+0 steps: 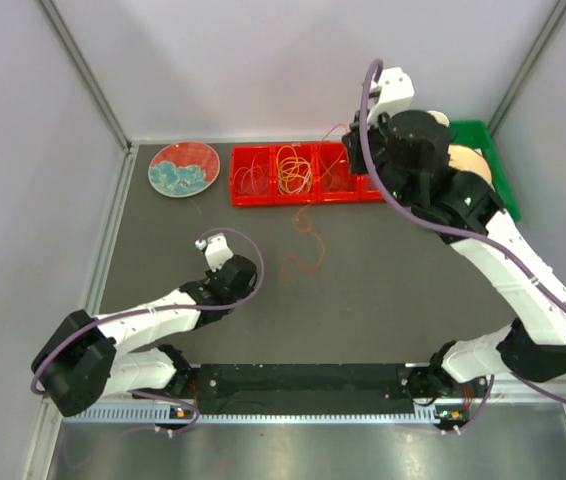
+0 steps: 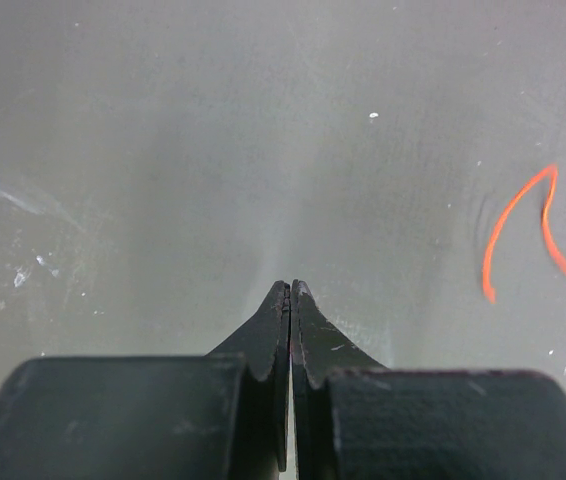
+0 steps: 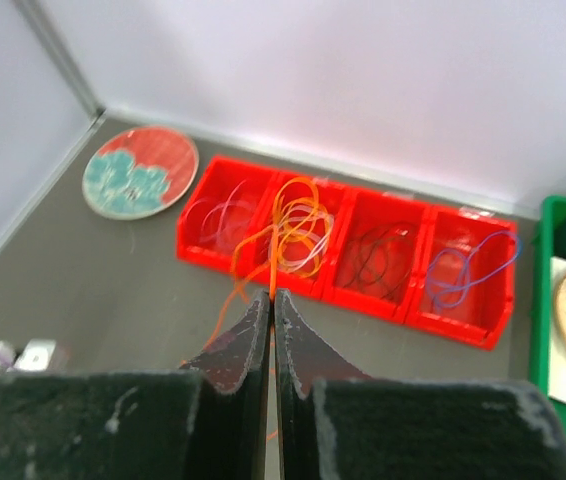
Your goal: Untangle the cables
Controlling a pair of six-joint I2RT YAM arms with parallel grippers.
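My right gripper [image 3: 272, 297] was pinched together on the orange cable [image 3: 293, 225] trailing from the red tray [image 3: 393, 308] by the far edge (left gripper [image 2: 291, 288] closed, empty), and next, I judged, its loose tail needed gathering in.

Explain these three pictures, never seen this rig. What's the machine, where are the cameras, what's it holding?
Two robot arms are bolted at the near edge of a table. One picture looks down from above and behind them. The other two come from a camera on each wrist, looking past its own fingers.

The left gripper is shut with nothing in it, pointed at bare table, with a loose orange strand off to one side. The right gripper appears shut on an orange cable that runs up to it from a red tray.

The tray's four compartments hold loops of thin cable, one of them a purple cable. A patterned plate lies left of the tray, and a green bin stands to its right.
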